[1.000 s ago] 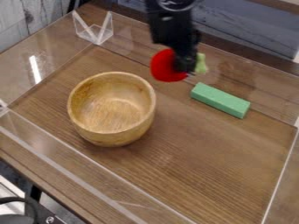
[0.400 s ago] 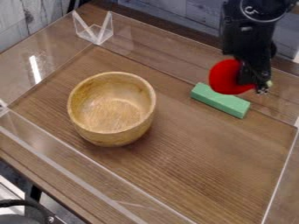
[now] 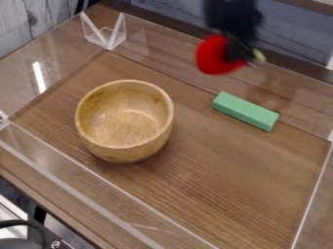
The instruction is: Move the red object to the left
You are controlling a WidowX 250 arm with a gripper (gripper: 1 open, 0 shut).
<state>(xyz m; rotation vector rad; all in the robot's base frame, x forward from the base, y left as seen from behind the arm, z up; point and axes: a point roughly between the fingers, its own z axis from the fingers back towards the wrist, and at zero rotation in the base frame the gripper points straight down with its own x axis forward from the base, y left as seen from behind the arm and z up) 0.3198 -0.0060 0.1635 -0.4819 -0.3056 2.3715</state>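
The blurred end effector (image 3: 229,47), partly closed, grips the red object (image 3: 220,54) above the wooden table (image 3: 221,185)

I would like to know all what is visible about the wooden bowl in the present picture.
The wooden bowl is round, deep and open, in a light tan, smooth finish, with a brighter rim and a shaded inner wall. It sits upright on the brown table, to the image's left of the green block and nearer the camera than the red object. No contents are visible inside. Apart from the table under it, nothing appears to touch it.
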